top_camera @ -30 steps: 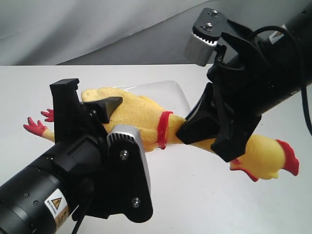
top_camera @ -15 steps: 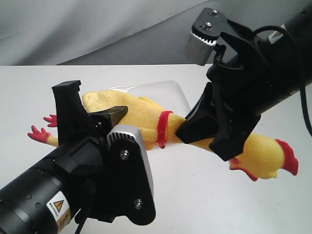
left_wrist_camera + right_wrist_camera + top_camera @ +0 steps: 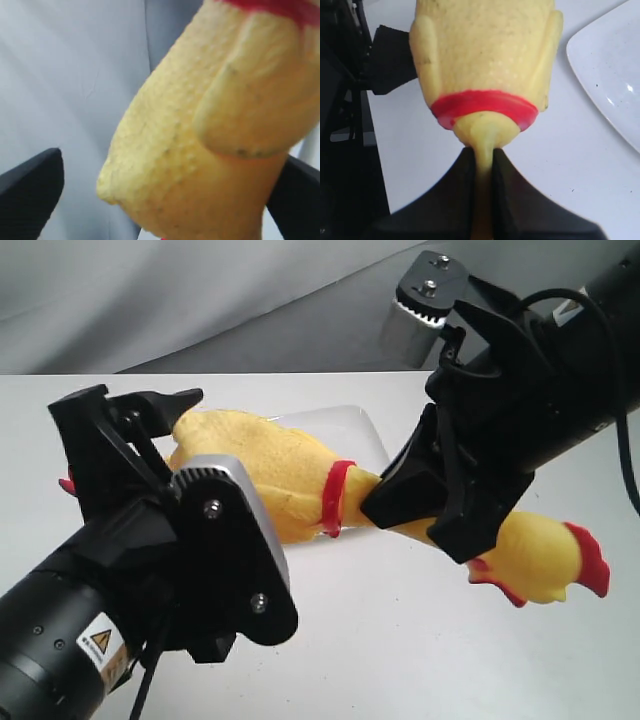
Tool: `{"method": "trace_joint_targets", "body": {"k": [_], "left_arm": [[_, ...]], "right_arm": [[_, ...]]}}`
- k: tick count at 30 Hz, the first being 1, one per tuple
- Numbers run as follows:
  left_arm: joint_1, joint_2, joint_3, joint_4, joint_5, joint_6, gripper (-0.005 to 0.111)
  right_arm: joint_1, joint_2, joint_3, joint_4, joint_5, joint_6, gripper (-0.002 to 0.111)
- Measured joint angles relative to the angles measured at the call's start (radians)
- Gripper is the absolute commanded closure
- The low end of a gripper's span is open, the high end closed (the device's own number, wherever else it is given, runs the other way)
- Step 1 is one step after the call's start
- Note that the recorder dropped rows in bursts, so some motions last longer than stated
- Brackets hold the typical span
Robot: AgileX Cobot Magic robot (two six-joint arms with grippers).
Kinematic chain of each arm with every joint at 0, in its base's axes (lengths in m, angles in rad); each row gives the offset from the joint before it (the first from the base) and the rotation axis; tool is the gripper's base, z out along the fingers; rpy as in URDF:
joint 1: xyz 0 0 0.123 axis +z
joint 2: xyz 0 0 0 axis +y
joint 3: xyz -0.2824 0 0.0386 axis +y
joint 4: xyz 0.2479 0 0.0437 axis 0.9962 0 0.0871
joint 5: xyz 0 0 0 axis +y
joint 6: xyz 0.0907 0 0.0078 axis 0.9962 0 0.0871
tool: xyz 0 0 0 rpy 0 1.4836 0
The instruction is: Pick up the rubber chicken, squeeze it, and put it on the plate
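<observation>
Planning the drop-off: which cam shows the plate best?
Right wrist view: the plate shows a bare corner with its rim, though cropped. Exterior view: only a strip shows behind the rubber chicken. Left wrist view: the chicken fills it, no plate identifiable.

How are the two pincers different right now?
The left pincer is open wide, one finger clear of the rubber chicken; the right pincer is shut, pinching it. The left pincer is around the fat body, the right pincer on the thin neck. Both are black.

White table [image 3: 400, 640], grey draped backdrop [image 3: 200, 300] behind its far edge
</observation>
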Motion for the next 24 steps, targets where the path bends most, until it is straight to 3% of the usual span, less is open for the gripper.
{"method": "trace_joint_targets", "body": {"k": [5,10,15,20,24], "left_arm": [[-0.058,0.0,-0.019,0.0,0.133,-0.013,0.033],[-0.171,-0.043,-0.099,-0.05,0.151,0.022,0.063],[-0.282,-0.11,-0.181,-0.102,0.16,0.091,0.106],[-0.323,-0.253,-0.247,-0.156,0.16,0.184,0.106],[-0.325,-0.421,-0.251,-0.162,0.161,0.186,0.106]], "right_arm": [[0.0,-0.002,0.0,0.006,-0.063,0.001,0.108],[0.0,0.007,0.0,-0.013,-0.253,0.018,0.108],[-0.002,0.121,-0.002,-0.021,-0.472,0.023,0.108],[-0.013,0.365,-0.027,-0.051,-0.71,0.004,0.108],[-0.069,0.543,-0.192,-0.039,-0.64,-0.005,0.108]]}}
